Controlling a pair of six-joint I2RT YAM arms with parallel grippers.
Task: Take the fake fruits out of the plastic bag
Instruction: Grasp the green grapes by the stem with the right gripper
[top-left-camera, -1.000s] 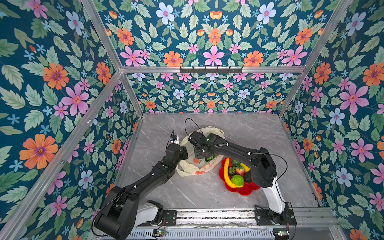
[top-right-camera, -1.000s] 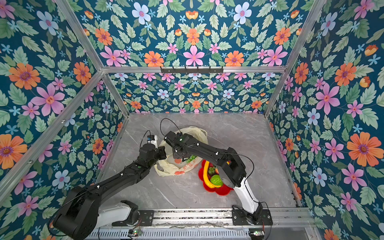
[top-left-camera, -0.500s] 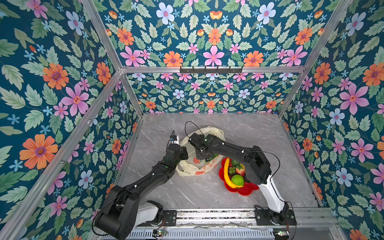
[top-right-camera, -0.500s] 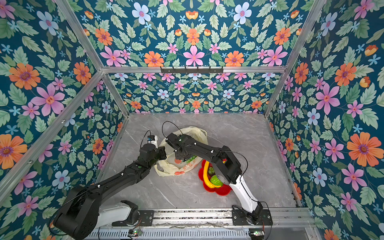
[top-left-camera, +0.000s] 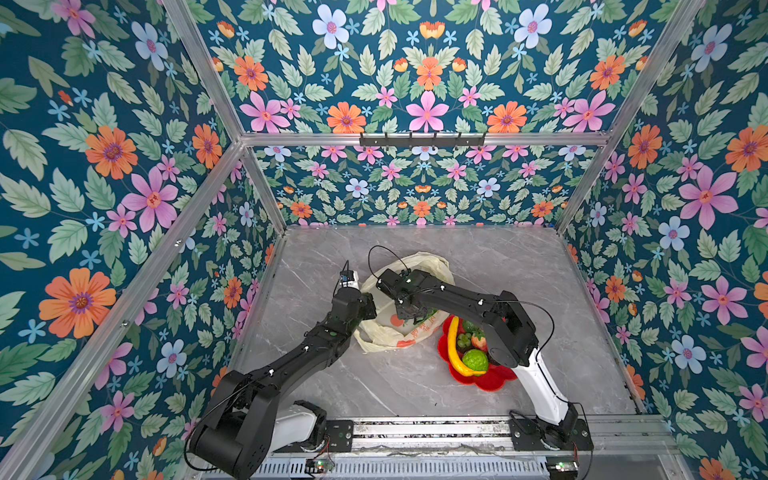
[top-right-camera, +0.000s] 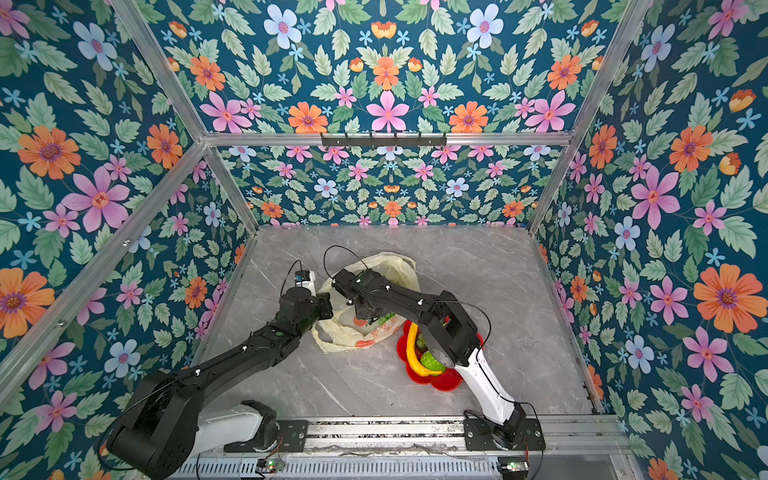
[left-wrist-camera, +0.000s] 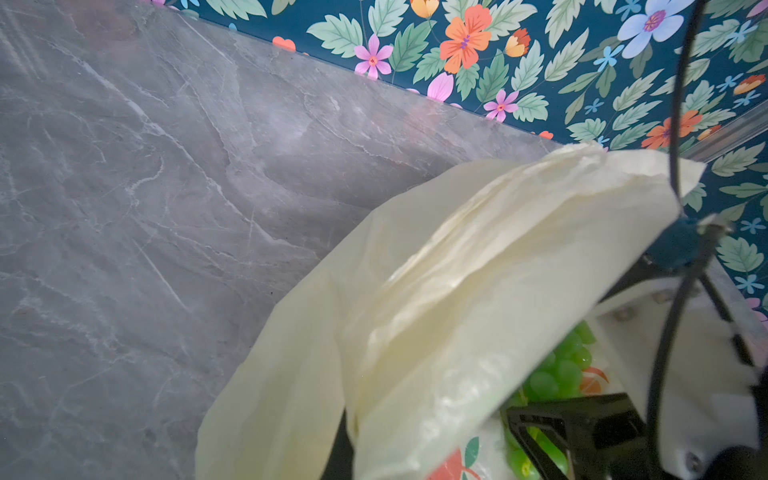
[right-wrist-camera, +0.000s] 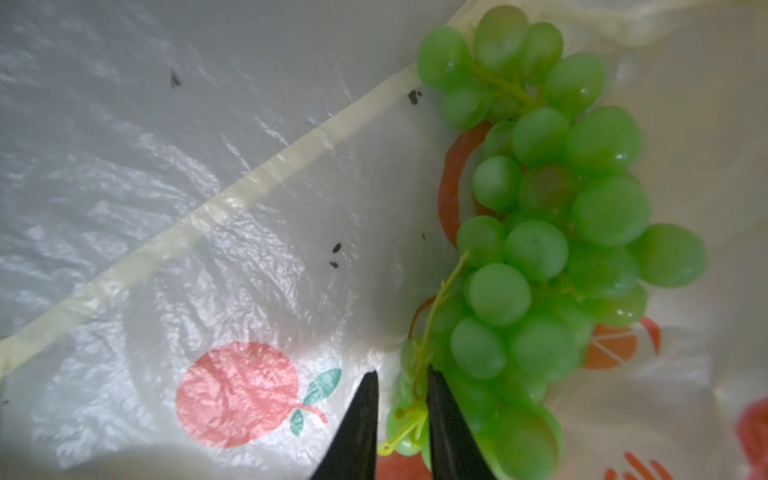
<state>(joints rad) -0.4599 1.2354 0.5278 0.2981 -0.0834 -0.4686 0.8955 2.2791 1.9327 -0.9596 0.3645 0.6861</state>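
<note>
The cream-yellow plastic bag (top-left-camera: 382, 332) (top-right-camera: 345, 332) lies on the marble floor between the two arms. My left gripper (top-left-camera: 368, 301) (top-right-camera: 328, 305) is shut on its left rim and holds the mouth up; in the left wrist view the bag film (left-wrist-camera: 457, 291) hides the jaws. My right gripper (top-left-camera: 409, 318) (right-wrist-camera: 402, 374) reaches inside the bag. Its jaws stand a narrow gap apart on either side of the stem of a green grape bunch (right-wrist-camera: 540, 249) (left-wrist-camera: 557, 370). A banana (top-left-camera: 453, 349), a strawberry (top-left-camera: 478, 340) and a bumpy lime-green fruit (top-left-camera: 476, 359) lie outside the bag.
The fruits outside the bag rest on a red flower-shaped plate (top-left-camera: 490, 380) (top-right-camera: 444, 380) just right of the bag, partly under my right arm's elbow. Flowered walls enclose the floor on three sides, and a metal rail (top-left-camera: 415, 428) runs along the front.
The right gripper's jaws have narrowed around the grape stem and the right arm has shifted slightly. The left arm holds the bag rim as before.
</note>
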